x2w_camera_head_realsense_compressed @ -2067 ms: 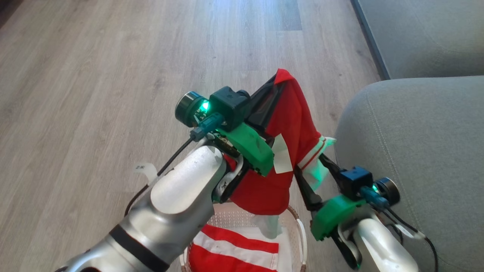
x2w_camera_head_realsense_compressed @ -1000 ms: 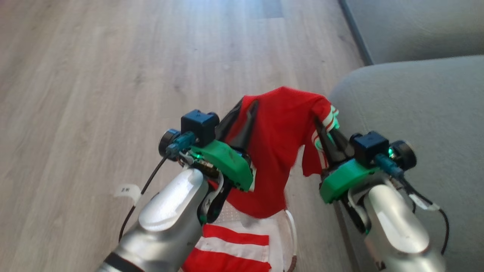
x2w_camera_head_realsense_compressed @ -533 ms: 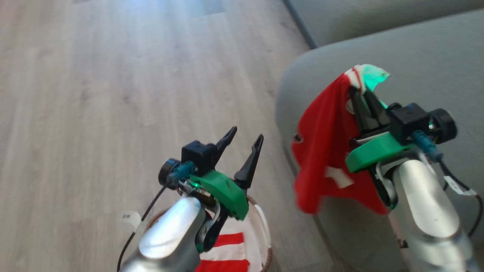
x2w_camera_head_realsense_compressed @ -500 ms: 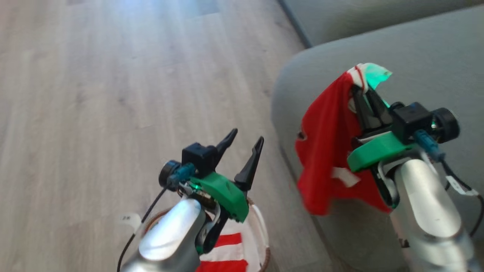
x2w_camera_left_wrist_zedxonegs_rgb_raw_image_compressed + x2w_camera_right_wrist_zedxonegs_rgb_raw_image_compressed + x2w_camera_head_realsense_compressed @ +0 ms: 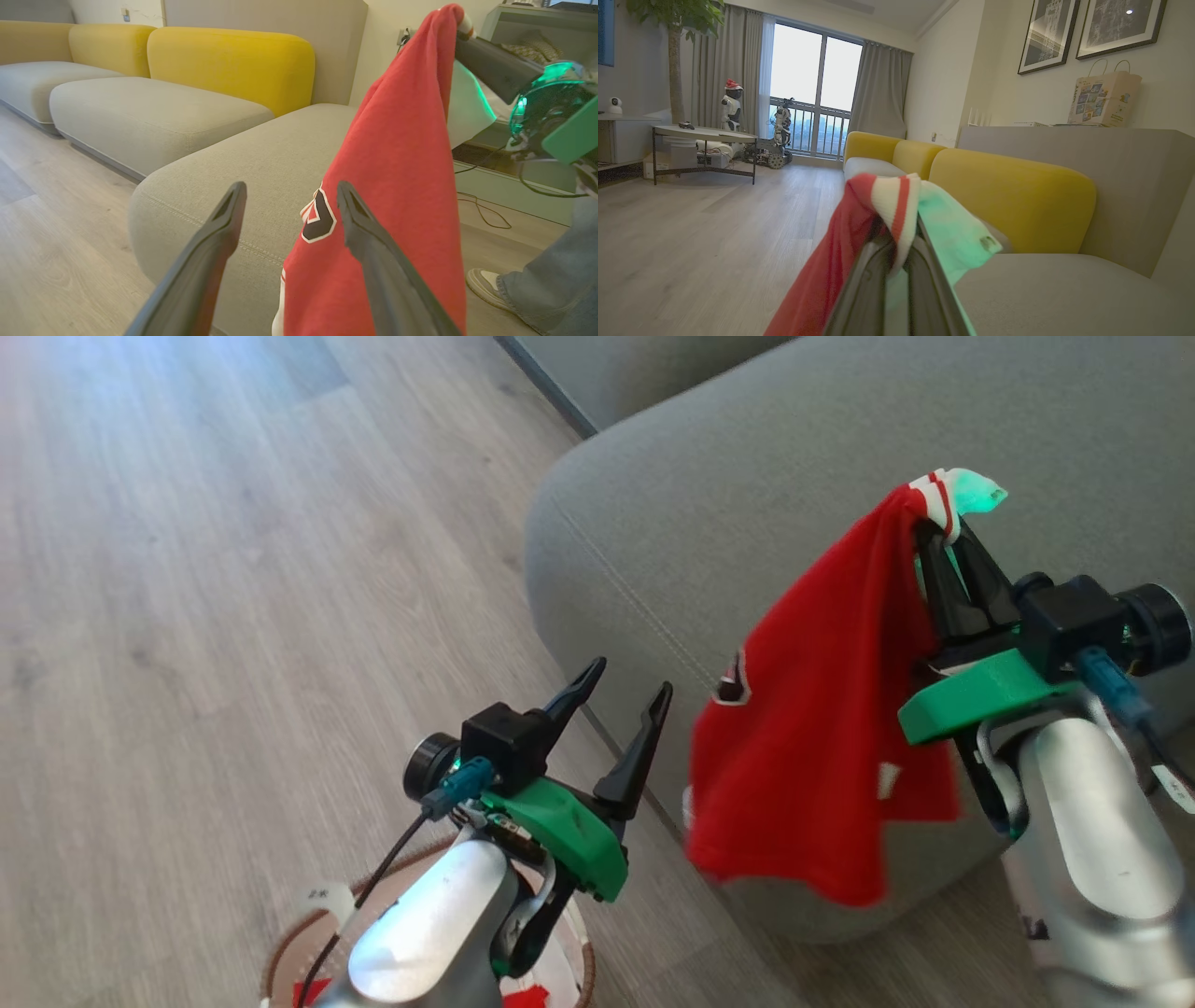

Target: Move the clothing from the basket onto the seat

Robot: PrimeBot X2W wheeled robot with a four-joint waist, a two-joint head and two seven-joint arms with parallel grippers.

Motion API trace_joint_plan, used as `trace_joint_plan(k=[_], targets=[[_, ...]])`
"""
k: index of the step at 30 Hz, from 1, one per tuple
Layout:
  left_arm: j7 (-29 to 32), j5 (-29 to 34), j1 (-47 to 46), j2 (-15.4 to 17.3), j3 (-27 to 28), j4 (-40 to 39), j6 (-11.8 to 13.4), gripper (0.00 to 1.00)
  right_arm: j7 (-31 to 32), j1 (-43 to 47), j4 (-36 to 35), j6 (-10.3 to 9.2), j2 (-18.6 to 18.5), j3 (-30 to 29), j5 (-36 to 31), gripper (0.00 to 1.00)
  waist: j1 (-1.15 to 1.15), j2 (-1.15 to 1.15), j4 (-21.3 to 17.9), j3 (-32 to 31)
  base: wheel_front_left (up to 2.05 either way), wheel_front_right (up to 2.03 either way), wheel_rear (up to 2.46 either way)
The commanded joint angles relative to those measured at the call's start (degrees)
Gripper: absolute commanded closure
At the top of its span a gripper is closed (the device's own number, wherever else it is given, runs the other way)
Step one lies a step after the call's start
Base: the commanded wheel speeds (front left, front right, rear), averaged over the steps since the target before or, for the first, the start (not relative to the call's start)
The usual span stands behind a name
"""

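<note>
My right gripper [image 5: 943, 527] is shut on the white-striped trim of a red garment [image 5: 822, 728], which hangs down over the front edge of the grey seat [image 5: 709, 513]. The left wrist view shows the same garment [image 5: 397, 186] with a dark number patch, dangling beside the seat [image 5: 243, 158]. The right wrist view has the trim [image 5: 896, 205] pinched between my fingers. My left gripper [image 5: 621, 705] stands open and holds nothing, above the floor by the seat's corner. The basket [image 5: 280, 961] peeks out at the bottom edge under my left arm, with a scrap of red clothing [image 5: 523, 997] in it.
Wood floor [image 5: 187, 569] stretches to the left. More grey cushions [image 5: 140, 116] and yellow backrests [image 5: 233, 60] lie beyond the seat. A person's shoe and jeans leg [image 5: 528, 284] stand at the right of the left wrist view. A cable [image 5: 481, 210] lies on the floor there.
The head camera has swung right. My right gripper carried the red garment further over the seat. The left gripper, open since letting go a second ago, stays open.
</note>
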Motion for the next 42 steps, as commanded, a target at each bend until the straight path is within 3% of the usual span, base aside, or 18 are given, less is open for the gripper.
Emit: trace_joint_plan(k=[1, 10, 21, 33, 42], targets=[[-0.7, 0.6, -1.6, 0.5, 2.1, -2.0, 0.3, 0.00, -0.5, -2.4, -2.3, -0.02, 0.3, 1.6, 0.6, 1.00, 0.00, 0.00, -0.8, 1.0, 0.00, 0.00, 0.00], [-0.7, 2.4, -2.0, 0.5, 3.1, -2.9, 0.6, 0.00, -0.5, -8.3, 1.6, -0.02, -1.6, 4.7, 2.8, 1.00, 0.00, 0.00, 1.6, 4.5, 0.00, 0.00, 0.00], [-0.7, 7.6, -7.9, 2.0, 4.6, -4.6, 0.7, 0.00, 0.0, -32.2, 12.1, -0.02, -7.7, 3.4, 6.1, 1.00, 0.00, 0.00, 9.6, 17.6, 0.00, 0.00, 0.00], [1.2, 11.4, -14.2, 4.6, 3.5, -10.3, 1.0, 0.00, 1.0, -56.2, 24.1, -0.02, -17.5, -9.9, 3.4, 1.00, 0.00, 0.00, 17.5, 30.9, 0.00, 0.00, 0.00], [3.7, 13.3, -15.4, 6.9, 3.3, -14.7, 2.5, 0.00, -0.4, -56.4, 33.5, -0.02, -16.6, -21.1, -4.3, 1.00, 0.00, 0.00, 19.1, 37.9, 0.00, 0.00, 0.00]])
